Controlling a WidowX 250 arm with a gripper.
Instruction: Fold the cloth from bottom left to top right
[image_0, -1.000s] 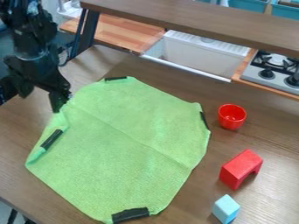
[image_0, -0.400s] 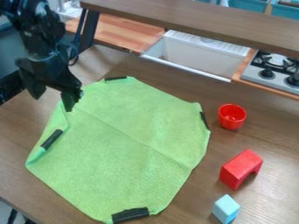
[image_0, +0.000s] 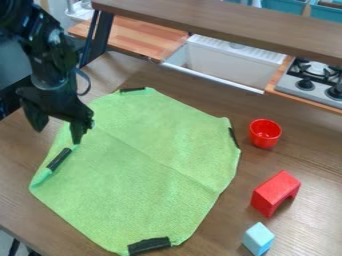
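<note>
My gripper (image_0: 58, 133) hangs over the left side of the table (image_0: 20, 145), its two fingers spread wide with nothing held between them. The green cloth (image_0: 147, 165) lies mostly flat across the middle, its left edge curled in a little beside a dark strip (image_0: 59, 159). One fingertip overlaps that edge in my view; whether it touches, I can't tell.

I judge that I'm at the grasping step, with the main fold not yet made. Next I need to line up on the near-left edge, get a finger on each side of the fabric, close, then lift and carry it toward the far right. Pinching too shallowly could let it slip. The red bowl (image_0: 265, 133) stands off to the right, apart from the cloth.
</note>
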